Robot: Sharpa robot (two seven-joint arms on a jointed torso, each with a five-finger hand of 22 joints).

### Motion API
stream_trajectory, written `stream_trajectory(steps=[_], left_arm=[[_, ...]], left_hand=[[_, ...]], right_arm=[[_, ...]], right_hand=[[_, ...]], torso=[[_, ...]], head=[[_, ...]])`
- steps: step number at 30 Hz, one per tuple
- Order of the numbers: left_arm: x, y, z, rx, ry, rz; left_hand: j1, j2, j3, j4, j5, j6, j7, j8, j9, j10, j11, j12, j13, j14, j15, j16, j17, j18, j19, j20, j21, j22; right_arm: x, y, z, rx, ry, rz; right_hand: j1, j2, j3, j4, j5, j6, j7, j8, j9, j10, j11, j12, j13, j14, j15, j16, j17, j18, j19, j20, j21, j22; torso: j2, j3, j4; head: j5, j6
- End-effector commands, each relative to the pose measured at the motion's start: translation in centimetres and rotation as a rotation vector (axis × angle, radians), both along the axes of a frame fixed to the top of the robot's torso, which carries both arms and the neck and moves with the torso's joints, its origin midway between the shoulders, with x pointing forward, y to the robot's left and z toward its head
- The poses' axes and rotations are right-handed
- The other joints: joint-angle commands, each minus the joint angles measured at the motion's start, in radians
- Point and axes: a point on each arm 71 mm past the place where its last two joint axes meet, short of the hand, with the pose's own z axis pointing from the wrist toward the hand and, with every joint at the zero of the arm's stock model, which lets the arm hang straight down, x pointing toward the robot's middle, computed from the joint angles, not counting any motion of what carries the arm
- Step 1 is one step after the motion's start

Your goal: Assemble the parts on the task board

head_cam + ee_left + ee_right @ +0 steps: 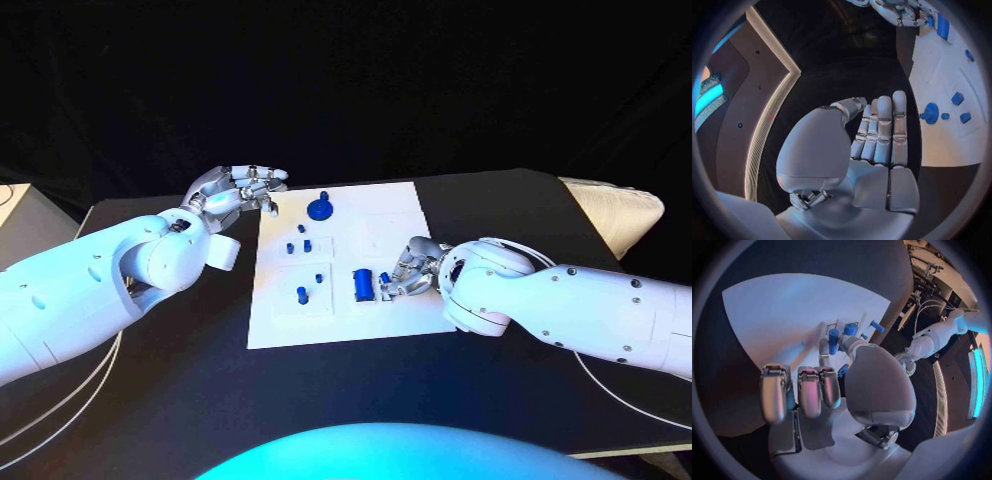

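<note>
resting your right hand (410, 268) beside the blue cylinder part (362, 284), long axis running toward you; grasp unclear. left hand (238, 187) empty, farther off.

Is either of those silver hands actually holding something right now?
The left hand holds nothing, beside the white board. The right hand rests at a blue cylinder on the board; whether it grips it cannot be told.

task board (346, 300) mid-table, left hand (235, 187) off its far left corner, right hand (408, 267) over its right side
</note>
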Motion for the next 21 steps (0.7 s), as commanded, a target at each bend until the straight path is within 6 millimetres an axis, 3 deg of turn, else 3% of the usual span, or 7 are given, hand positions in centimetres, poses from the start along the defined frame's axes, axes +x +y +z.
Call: stream_trajectory(steps=[1, 21], left_arm=[[-0.03, -0.20, 0.10, -0.002, -0.007, -0.019], [-0.04, -0.30, 0.08, -0.002, -0.006, -0.025]], left_hand=[[0.011, 0.000, 0.006, 0.000, 0.005, -0.005, 0.000, 0.004, -0.001, -0.007, -0.002, 0.003, 0.001, -0.005, 0.001, -0.003, 0.000, 0.007, 0.005, -0.002, 0.001, 0.001], [0.012, 0.000, 0.008, -0.002, 0.005, -0.005, 0.000, 0.004, -0.001, -0.007, -0.001, 0.003, 0.001, -0.005, 0.001, -0.004, 0.000, 0.007, 0.005, -0.003, 0.003, 0.002]], right_arm=[[-0.10, 0.01, -0.31, -0.042, 0.024, 0.023], [0.04, 0.28, -0.84, -0.068, 0.033, 0.035]], right_hand=[[-0.014, -0.002, -0.002, 0.004, -0.008, 0.000, -0.001, 0.002, -0.001, 0.090, -0.007, 0.003, 0.242, 0.106, -0.007, 0.006, 0.263, -0.019, 0.085, -0.004, 0.001, 0.239], [-0.017, -0.007, -0.004, 0.001, -0.013, -0.002, -0.001, 0.002, -0.002, 0.088, -0.007, -0.003, 0.239, 0.106, -0.007, 0.006, 0.263, -0.018, 0.084, -0.004, -0.005, 0.237]], torso=[[0.000, -0.0002, -0.0005], [0.000, 0.0002, -0.0011]], head=[[0.001, -0.002], [0.004, -0.009]])
